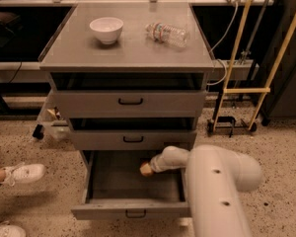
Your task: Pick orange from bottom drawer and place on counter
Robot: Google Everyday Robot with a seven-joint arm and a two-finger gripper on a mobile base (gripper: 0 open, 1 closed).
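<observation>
The bottom drawer (108,184) of the grey cabinet is pulled out. My white arm reaches down into it from the right. The gripper (152,167) is at the arm's tip, inside the drawer near its back middle. A small round orange-tan thing, apparently the orange (145,170), sits right at the gripper's tip, touching it. Whether it is held does not show. The counter (133,53) is the grey cabinet top above.
A white bowl (106,29) and a lying clear plastic bottle (167,33) are on the counter. The two upper drawers (130,101) stand slightly open. A yellow-framed cart (241,90) is to the right. A person's white shoe (22,173) is on the floor at left.
</observation>
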